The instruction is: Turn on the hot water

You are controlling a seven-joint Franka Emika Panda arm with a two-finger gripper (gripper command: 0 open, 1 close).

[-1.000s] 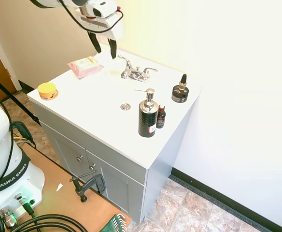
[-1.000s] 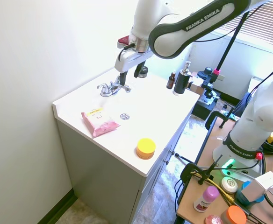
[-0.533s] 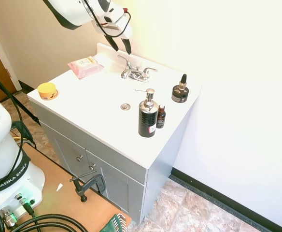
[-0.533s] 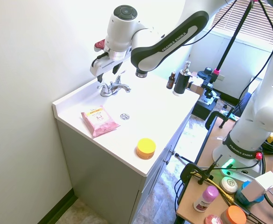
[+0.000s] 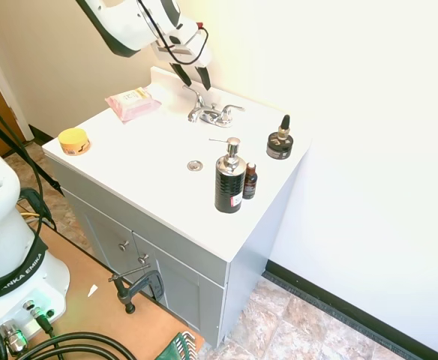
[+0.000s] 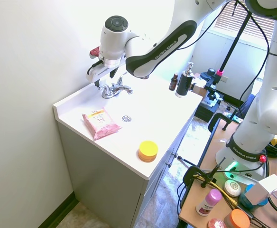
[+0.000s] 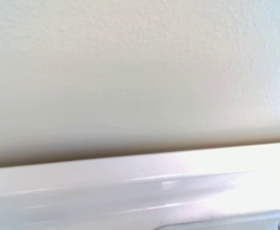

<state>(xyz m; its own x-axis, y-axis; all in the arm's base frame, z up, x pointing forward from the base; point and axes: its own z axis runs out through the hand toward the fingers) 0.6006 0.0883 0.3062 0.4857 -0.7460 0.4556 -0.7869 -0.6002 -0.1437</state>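
Note:
A chrome two-handle faucet (image 5: 211,113) (image 6: 114,89) stands at the back of the white vanity top (image 5: 144,154), close to the wall. One handle points toward the pink pack's side, the other toward the bottles. My gripper (image 5: 193,79) (image 6: 104,78) hangs open just above and slightly behind the handle on the pink pack's side, fingers pointing down and not touching it. The wrist view shows only the cream wall, the white backsplash ledge (image 7: 130,167) and a bit of the chrome faucet, blurred.
A pink wipes pack (image 5: 133,103) (image 6: 101,123) and a yellow tin (image 5: 74,140) (image 6: 148,150) lie toward one end. A black soap dispenser (image 5: 229,180), a small brown bottle (image 5: 250,181) and a black dropper jar (image 5: 280,142) stand at the other. A drain plug (image 5: 195,166) sits mid-counter.
My arm has swung toward the wall and come down: the gripper went from above the counter in front of the faucet to just over its handle by the backsplash.

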